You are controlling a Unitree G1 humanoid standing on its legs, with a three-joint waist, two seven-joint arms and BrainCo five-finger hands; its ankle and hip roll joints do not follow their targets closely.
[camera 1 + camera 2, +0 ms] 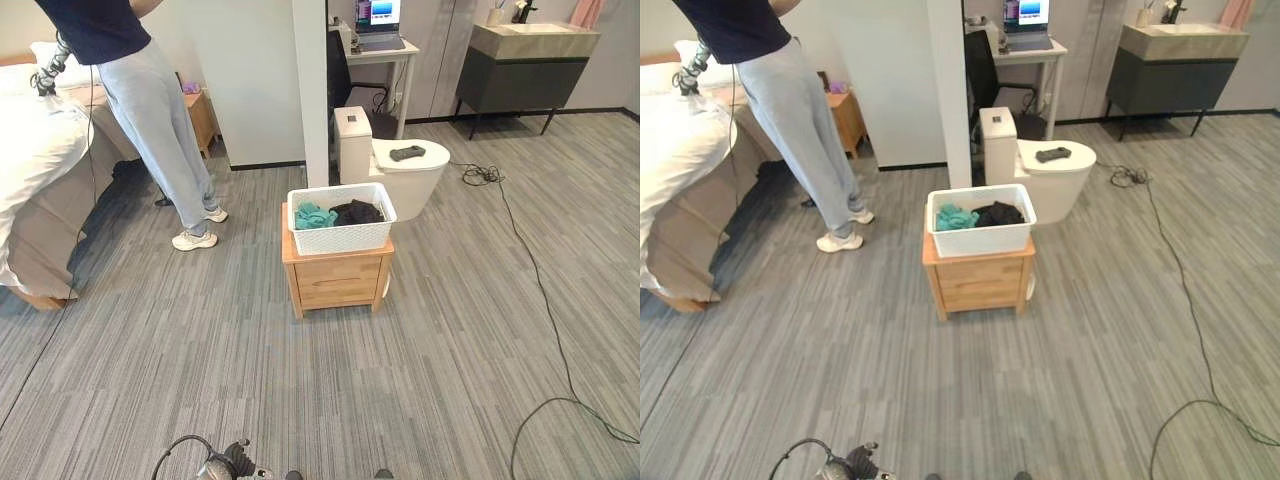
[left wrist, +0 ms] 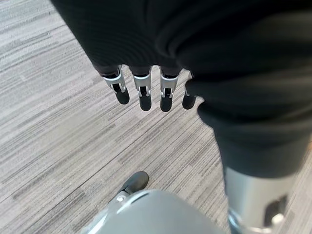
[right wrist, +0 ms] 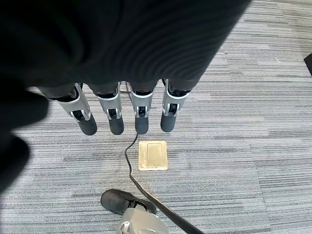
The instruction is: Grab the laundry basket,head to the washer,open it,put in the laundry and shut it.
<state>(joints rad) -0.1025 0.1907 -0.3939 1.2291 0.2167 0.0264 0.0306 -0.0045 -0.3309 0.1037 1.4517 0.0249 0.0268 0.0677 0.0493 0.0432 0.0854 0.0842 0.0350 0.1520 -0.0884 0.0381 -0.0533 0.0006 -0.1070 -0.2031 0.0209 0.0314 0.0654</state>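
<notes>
Laundry basket (image 1: 341, 232): white lattice, holding teal and black clothes.

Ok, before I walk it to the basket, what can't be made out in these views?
- White lattice plastic laundry basket on the small wooden cabinet: only the teal cloth and black cloth on top show; its walls hide anything beneath.
- Basket handles: too small to tell in either eye view.
- Person by the bed: cut off by the top edge.
- Left hand and right hand: thumbs hidden behind the dark covers.
</notes>
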